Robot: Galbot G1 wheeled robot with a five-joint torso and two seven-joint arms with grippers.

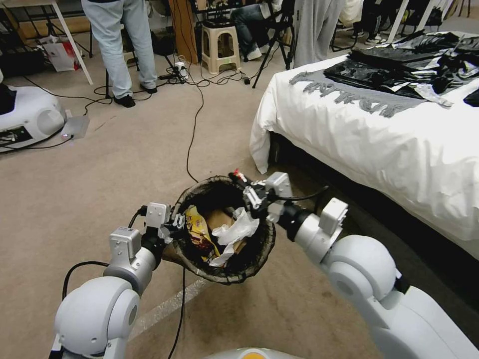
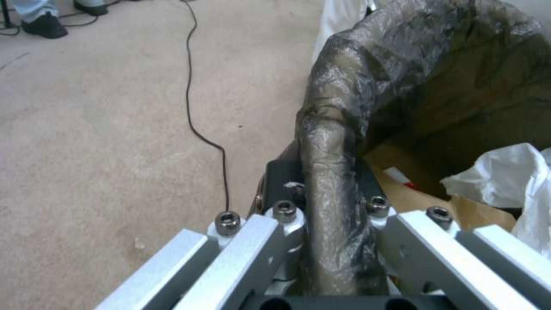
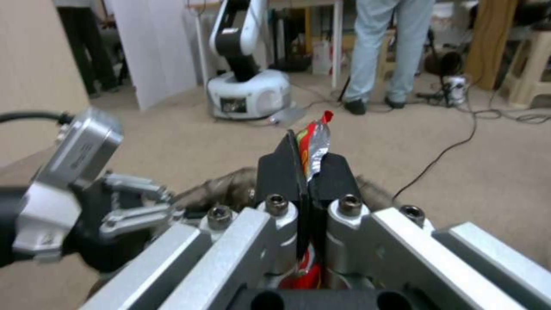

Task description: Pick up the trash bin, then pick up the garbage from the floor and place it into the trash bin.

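Note:
The trash bin (image 1: 249, 259), lined with a dark bag, hangs above the carpet with my left gripper (image 1: 175, 223) shut on its rim (image 2: 330, 172). Inside lie a yellow snack bag (image 1: 197, 230), brown paper (image 1: 219, 218) and white crumpled tissue (image 1: 238, 228). My right gripper (image 1: 243, 185) is over the bin's far rim, shut on a slim red-and-silver wrapper (image 3: 314, 144) that sticks out between its fingers (image 3: 335, 172). The left gripper (image 3: 129, 206) on the bin (image 3: 230, 193) appears in the right wrist view.
A bed with white cover (image 1: 379, 144) stands close on the right, with dark clothes on top. A black cable (image 1: 192, 134) runs across the carpet ahead. Another white robot base (image 1: 30, 117), a stool (image 1: 219, 47) and a standing person (image 1: 124, 50) are farther back.

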